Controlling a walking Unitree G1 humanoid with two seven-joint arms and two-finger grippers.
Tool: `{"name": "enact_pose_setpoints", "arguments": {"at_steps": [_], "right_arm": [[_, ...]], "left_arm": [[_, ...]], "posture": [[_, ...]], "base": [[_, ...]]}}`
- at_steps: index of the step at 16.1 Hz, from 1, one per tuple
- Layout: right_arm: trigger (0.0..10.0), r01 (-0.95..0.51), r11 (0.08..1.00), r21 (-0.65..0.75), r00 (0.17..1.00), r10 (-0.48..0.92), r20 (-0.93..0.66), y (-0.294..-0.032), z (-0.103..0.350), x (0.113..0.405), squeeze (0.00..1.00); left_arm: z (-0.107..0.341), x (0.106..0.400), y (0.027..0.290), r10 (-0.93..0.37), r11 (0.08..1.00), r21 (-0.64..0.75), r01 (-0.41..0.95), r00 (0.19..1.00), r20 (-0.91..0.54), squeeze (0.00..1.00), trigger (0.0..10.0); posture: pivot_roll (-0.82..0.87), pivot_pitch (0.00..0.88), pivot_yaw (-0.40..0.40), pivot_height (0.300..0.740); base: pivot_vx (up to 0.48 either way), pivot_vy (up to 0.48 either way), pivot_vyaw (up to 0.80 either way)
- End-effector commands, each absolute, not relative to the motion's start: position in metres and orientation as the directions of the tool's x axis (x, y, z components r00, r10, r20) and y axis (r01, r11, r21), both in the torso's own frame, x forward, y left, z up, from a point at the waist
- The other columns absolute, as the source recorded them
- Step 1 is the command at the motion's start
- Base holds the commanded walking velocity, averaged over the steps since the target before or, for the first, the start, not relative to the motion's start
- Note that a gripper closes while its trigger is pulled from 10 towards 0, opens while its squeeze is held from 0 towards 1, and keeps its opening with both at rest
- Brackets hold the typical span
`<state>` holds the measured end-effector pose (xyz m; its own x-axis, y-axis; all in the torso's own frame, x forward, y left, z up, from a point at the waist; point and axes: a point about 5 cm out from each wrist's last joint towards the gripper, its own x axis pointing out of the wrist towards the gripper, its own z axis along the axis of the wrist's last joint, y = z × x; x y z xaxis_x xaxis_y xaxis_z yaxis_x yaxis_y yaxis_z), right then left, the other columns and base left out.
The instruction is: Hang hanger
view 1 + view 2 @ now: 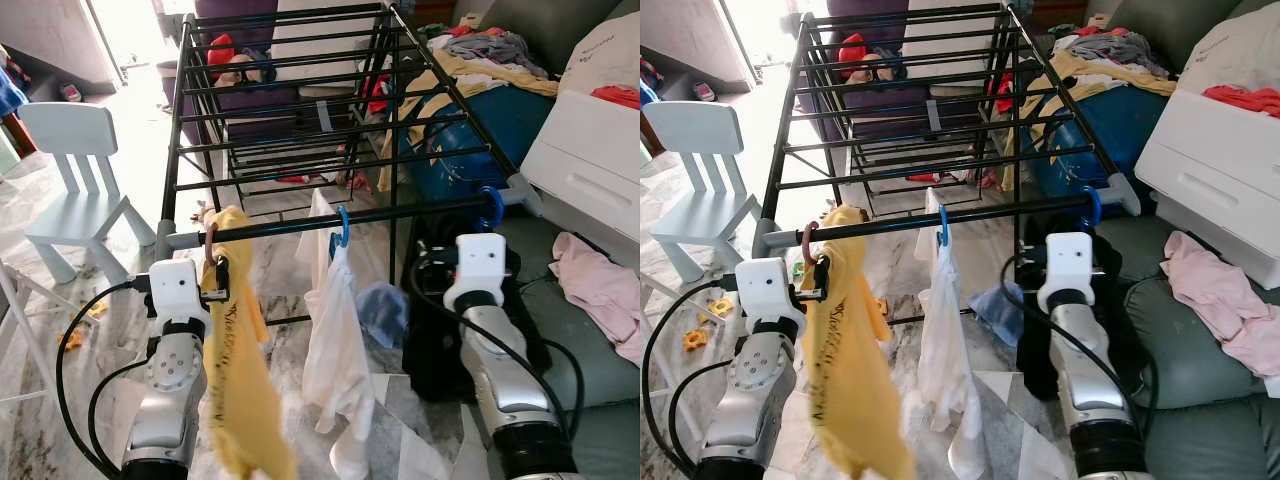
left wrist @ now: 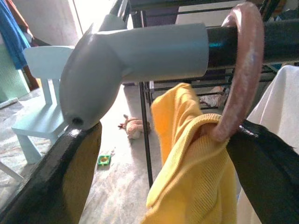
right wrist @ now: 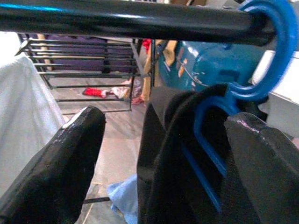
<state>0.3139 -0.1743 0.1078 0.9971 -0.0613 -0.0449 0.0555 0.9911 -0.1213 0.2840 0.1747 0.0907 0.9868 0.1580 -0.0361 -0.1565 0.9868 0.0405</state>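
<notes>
Drying rack (image 1: 300, 110): black metal, grey corner joints, set on a marbled floor. Its near rail (image 1: 400, 213) carries three hangers.

Brown hanger (image 2: 240, 70): hooked over the near rail just beside the grey corner joint (image 2: 135, 56) at the robot's left. A yellow garment (image 1: 240, 350) is draped from it.

Left gripper (image 2: 154, 186): raised to the brown hanger. Its fingers (image 2: 60, 182) are spread wide, one under the corner joint, the other against the lower end of the hook and the yellow cloth. Nothing is clamped between them.

Blue hanger with white garment (image 1: 335, 340): hung near the middle of the rail by a small blue hook (image 1: 343, 228).

Blue hanger (image 3: 261, 60): hooked over the rail at the robot's right end, bearing a black garment (image 3: 173, 154).

Right gripper (image 3: 154, 163): held just below that hook, fingers set wide apart on either side of the black cloth and hanger neck; no grip is seen.

Surroundings: pale blue child's chair (image 1: 80, 180) at the left; clothes pile (image 1: 490, 55) behind the rack; pink cloth (image 1: 600, 285) on a grey sofa (image 1: 590, 370) at the right.
</notes>
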Motion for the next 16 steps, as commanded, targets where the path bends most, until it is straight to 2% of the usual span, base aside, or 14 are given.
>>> {"name": "enact_pose_setpoints", "arguments": {"at_steps": [1, 9, 16], "right_arm": [[10.0, 0.067, 0.992, -0.110, 0.996, -0.073, -0.050, -0.1776, 0.1065, 0.3109, 0.08], [10.0, 0.042, 0.993, -0.108, 0.997, -0.048, -0.061, -0.1761, 0.1060, 0.3170, 0.07], [10.0, 0.067, 0.993, -0.098, 0.993, -0.076, -0.086, -0.1826, 0.0975, 0.3079, 0.07]], "left_arm": [[0.0882, 0.2811, 0.1782, 0.176, 0.983, 0.051, -0.174, 0.983, -0.045, 0.00, 10.0], [0.0872, 0.2799, 0.1804, 0.190, 0.981, 0.055, -0.187, 0.980, -0.056, 0.00, 10.0], [0.0865, 0.2820, 0.1793, 0.157, 0.986, 0.071, -0.152, 0.985, -0.072, 0.00, 10.0]], "posture": [[-0.10, 0.000, 0.036, 0.740], [-0.08, 0.000, 0.022, 0.740], [-0.09, 0.000, 0.043, 0.740]], "base": [[0.000, 0.000, 0.00], [-0.236, 0.000, 0.00], [-0.284, 0.000, 0.00]]}}
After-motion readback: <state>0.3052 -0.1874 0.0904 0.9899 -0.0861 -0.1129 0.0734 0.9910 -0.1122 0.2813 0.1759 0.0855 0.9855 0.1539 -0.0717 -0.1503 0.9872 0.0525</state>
